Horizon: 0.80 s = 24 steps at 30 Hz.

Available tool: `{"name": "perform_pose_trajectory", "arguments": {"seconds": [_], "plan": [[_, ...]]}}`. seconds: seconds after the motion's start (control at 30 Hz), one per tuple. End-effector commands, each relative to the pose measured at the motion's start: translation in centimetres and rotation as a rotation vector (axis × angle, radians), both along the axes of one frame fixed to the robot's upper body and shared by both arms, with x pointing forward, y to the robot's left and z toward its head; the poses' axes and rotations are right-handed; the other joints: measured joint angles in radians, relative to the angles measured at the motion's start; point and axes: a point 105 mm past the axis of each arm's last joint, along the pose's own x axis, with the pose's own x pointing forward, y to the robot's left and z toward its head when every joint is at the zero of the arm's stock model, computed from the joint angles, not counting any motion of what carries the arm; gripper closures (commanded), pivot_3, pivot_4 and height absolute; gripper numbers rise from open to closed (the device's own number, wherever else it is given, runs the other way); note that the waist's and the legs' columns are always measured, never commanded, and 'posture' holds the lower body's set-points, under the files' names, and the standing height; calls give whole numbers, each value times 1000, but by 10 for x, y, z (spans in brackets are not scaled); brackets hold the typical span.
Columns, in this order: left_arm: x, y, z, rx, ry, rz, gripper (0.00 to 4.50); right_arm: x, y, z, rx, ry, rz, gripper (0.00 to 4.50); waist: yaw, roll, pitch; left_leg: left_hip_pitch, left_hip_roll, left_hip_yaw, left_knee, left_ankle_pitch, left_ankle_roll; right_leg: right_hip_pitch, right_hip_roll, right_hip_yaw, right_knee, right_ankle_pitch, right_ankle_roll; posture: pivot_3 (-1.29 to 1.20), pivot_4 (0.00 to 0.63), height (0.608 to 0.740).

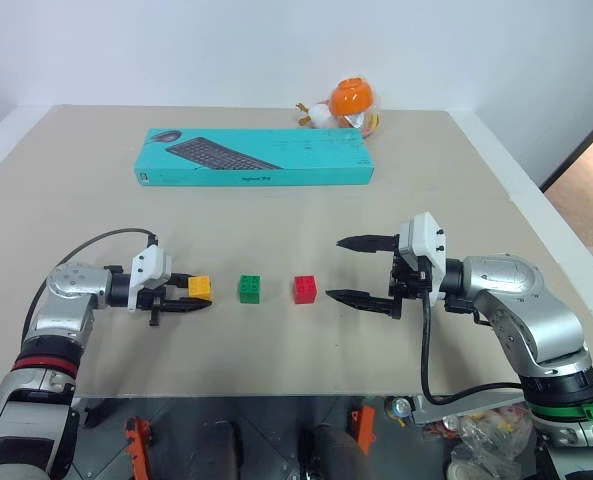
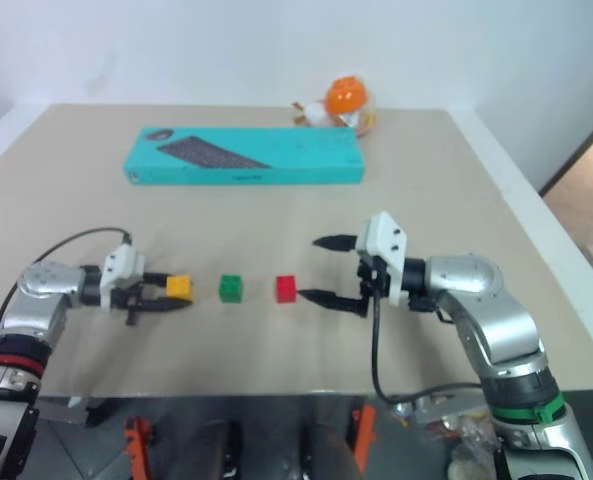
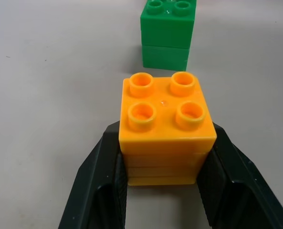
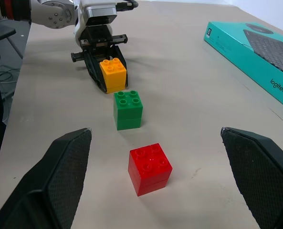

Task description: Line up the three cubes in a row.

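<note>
The three cubes lie in a near-straight row on the beige table: yellow-orange cube [image 1: 199,286], green cube [image 1: 249,288], red cube [image 1: 305,289]. My left gripper [image 1: 198,292] comes in from the left and is shut on the yellow-orange cube [image 3: 165,124], one black finger [image 3: 96,186] pressing each side. The cube appears to rest on the table. The green cube [image 3: 168,36] stands just beyond it. My right gripper [image 1: 336,268] hangs open to the right of the red cube [image 4: 150,168], its fingers wide apart and clear of it.
A long teal keyboard box [image 1: 254,157] lies across the back of the table. A round orange-and-white toy [image 1: 346,105] sits behind it. The table's front edge [image 1: 276,392] runs close below the arms.
</note>
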Motion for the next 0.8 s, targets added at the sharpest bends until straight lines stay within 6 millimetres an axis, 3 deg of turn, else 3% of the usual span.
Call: {"name": "perform_pose_trajectory", "arguments": {"seconds": [0.03,0.4,0.47,0.67,0.8], "plan": [[-1,6,7,26,-20,-21,3162,-1,-2,14,3,-59,3,0,0,0,0,0,0,0,0,0,0,0,0,0,0,0,0,0,150,740],[-2,13,4,93,-22,-26,3162,0,-2,11,-2,-54,3,0,0,0,0,0,0,0,0,0,0,0,0,0,0,0,0,0,150,740],[0,13,4,97,-36,-18,2129,0,-1,10,-3,-53,5,0,0,0,0,0,0,0,0,0,0,0,0,0,0,0,0,0,150,740],[4,7,9,86,-89,-20,76,0,1,8,0,-52,13,0,0,0,0,0,0,0,1,0,0,0,0,0,1,0,0,0,150,740],[0,7,18,78,-103,-28,30,0,2,7,1,-51,17,0,0,0,0,0,0,1,1,0,0,0,0,0,1,0,0,0,150,740]]}}
